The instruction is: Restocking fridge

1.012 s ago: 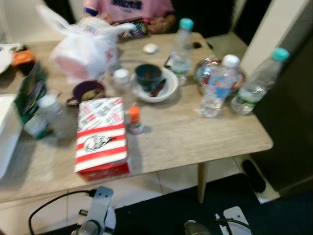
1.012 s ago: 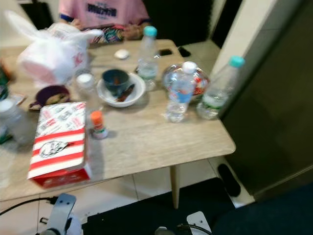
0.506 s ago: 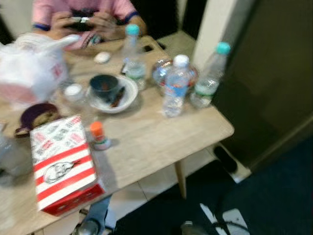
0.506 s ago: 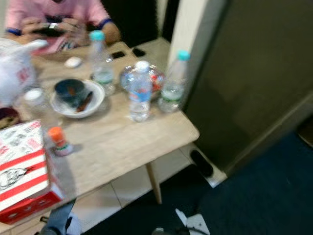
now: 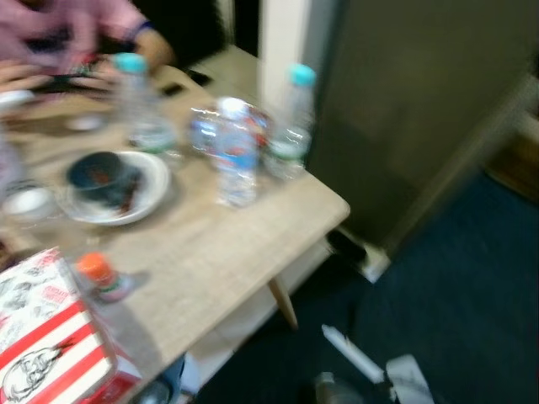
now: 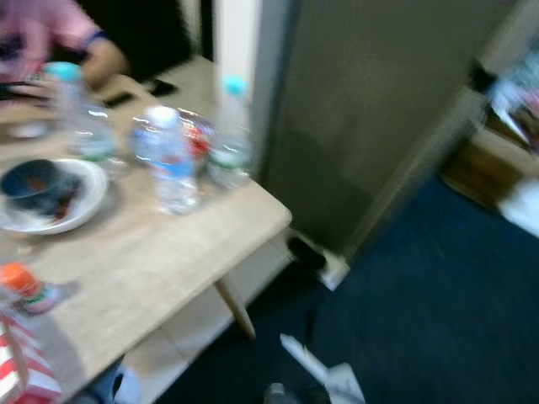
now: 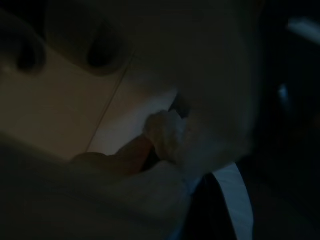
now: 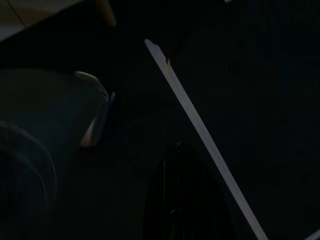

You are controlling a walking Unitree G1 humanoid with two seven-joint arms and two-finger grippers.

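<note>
Blurred wooden table (image 5: pixel 244 244), three water bottles (image 5: pixel 235 160), two bowls (image 5: pixel 94 172), one striped box (image 5: pixel 46 345), hand state untellable.

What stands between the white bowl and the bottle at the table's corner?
A white-capped water bottle stands between the white bowl and the corner bottle, seen in both eye views.

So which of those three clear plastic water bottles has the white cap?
The middle clear plastic bottle with the blue label, in front of the glass bowl. The other two bottles have teal caps.
</note>
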